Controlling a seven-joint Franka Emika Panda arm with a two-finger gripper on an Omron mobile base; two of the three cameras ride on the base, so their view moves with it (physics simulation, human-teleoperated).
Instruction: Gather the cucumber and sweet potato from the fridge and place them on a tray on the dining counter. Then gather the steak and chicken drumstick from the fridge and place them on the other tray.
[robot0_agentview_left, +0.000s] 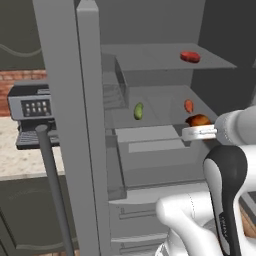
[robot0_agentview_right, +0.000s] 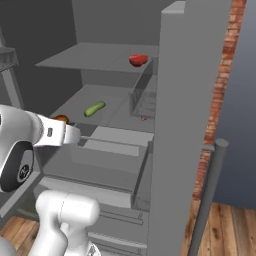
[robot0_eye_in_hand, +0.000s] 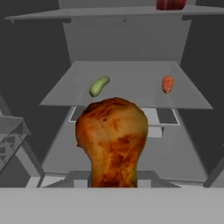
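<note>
Chicken drumstick (robot0_eye_in_hand: 112, 144) fills the hand view's lower middle; its narrow end runs behind the grey band, the finger tips holding it showing on either side. In the left base view the white hand covers most of it, a brown top showing. Steak (robot0_eye_in_hand: 170, 4) cut by the hand view's top edge. Coffee machine (robot0_agentview_left: 31, 112) partly behind the fridge door (robot0_agentview_left: 75, 125). Small red speck behind the door bin (robot0_agentview_right: 144, 118) is the sweet potato on the shelf, mostly hidden.
</note>
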